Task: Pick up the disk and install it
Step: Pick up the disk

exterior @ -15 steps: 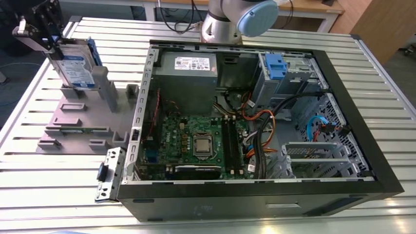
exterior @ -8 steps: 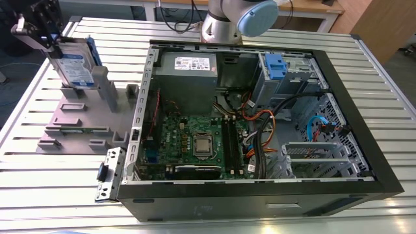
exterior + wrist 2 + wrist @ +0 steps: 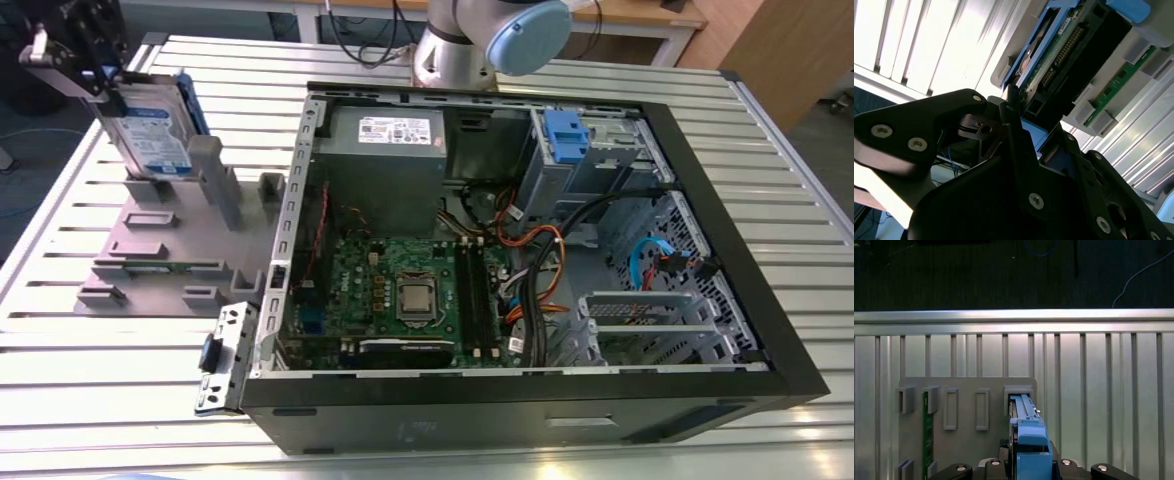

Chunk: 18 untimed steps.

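Between the fingers [image 3: 1013,125]: the disk [image 3: 150,130], silver with a white-and-blue label, blue bracket along its edge. The fingers are clamped on its upper end; in the second wrist view the blue bracket sits pinched between them. The disk stands on edge, slightly tilted. Its lower end is at a slot of the stand; whether it rests in the slot or hangs just clear of it cannot be told.

Directly below the fingers: grey stand [image 3: 160,235], flat base with upright posts and rectangular slots, lying on the surface [image 3: 80,340], a bench of pale metal slats.

Near the fingers, in another slot of the same stand: green circuit board [image 3: 927,430], on edge, beside the disk but apart from it.

Well apart from the fingers, toward the exterior view's right: computer case [image 3: 747,330], black, lying on its side with the panel off. Contents: motherboard [image 3: 400,290], green; power supply [image 3: 387,150], grey; blue drive latch [image 3: 566,135] at the bay; bundle of orange and black cables [image 3: 534,250].

Beyond the case: arm base [image 3: 461,45], silver with a pale blue cap.
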Each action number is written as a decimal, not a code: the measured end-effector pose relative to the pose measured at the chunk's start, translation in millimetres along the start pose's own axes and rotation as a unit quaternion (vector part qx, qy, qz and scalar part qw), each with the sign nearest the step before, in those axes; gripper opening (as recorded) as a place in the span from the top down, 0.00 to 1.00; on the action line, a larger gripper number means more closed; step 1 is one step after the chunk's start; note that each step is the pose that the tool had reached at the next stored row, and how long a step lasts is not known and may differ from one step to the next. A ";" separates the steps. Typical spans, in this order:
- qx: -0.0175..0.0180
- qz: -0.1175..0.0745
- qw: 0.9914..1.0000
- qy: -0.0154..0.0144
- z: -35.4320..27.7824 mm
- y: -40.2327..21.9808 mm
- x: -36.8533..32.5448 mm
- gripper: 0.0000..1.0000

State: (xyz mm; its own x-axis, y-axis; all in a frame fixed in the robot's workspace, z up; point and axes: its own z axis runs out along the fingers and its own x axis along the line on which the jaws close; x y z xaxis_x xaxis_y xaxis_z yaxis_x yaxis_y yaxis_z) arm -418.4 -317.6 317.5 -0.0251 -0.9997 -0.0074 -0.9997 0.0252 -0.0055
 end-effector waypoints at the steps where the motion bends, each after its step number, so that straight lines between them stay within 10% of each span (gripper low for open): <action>1: 0.000 0.000 1.000 0.000 -0.6 0.0 0.0 0.63; 18: 0.000 0.000 1.000 0.000 -8.6 0.0 -0.1 0.63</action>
State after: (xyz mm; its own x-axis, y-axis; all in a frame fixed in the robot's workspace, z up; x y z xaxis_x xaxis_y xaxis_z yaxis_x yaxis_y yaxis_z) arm -418.4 -317.6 326.1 -0.0252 -0.9997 -0.0074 -0.9997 0.0252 -0.0054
